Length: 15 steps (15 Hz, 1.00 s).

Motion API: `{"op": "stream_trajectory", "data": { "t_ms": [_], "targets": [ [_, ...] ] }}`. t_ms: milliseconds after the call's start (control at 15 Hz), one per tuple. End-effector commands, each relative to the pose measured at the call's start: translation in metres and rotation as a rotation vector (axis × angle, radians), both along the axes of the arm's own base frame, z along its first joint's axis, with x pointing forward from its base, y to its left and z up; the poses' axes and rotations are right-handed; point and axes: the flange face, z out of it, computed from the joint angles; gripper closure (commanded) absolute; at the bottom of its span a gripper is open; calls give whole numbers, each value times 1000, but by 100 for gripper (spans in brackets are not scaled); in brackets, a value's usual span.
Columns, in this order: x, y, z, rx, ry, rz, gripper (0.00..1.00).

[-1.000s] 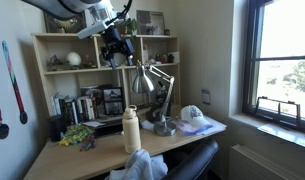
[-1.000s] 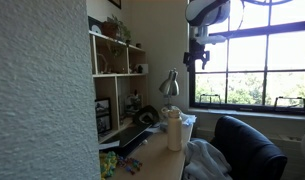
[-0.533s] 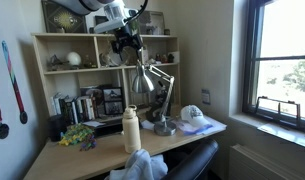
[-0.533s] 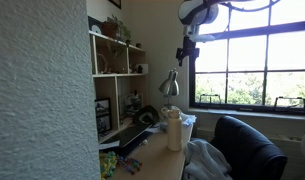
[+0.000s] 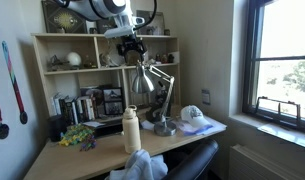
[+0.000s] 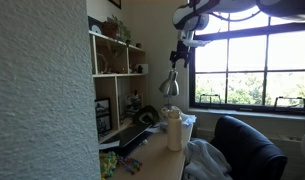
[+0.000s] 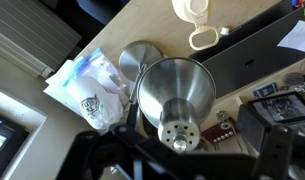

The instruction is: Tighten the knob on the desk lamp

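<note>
The desk lamp [image 5: 144, 82] stands on the desk [image 5: 62, 155] beside the white bottle [image 5: 131, 128]. We hover our gripper [image 5: 132, 50] just above its shade [image 7: 177, 100], jaws apparently parted, holding nothing. We have no grip on the knob yet, so all the tightening remains.

Daylight from a large window [image 5: 285, 60] lights the room in both exterior views, which are small and grainy. In an exterior view the panes are blown out to near white, and the counter [image 5: 87, 158] is softly, evenly lit. In an exterior view the window backlights the pincer [image 6: 180, 57] into a dark silhouette, and a near wall [image 6: 42, 100] sits grey in shade. In the wrist view the desk lamp [image 7: 175, 95] shade carries soft glare, and the pincer is dark and blurred along the bottom edge.
</note>
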Motion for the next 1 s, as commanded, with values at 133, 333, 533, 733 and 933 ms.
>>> {"op": "stream_trajectory", "data": {
  "t_ms": [133,333,533,733,933],
  "targets": [
    [22,1,7,33,-2,25,0],
    [30,0,6,37,-4,21,0],
    [34,1,4,40,6,19,26],
    [36,1,0,48,20,22,49],
    [36,1,-2,55,28,18,73]
  ]
}}
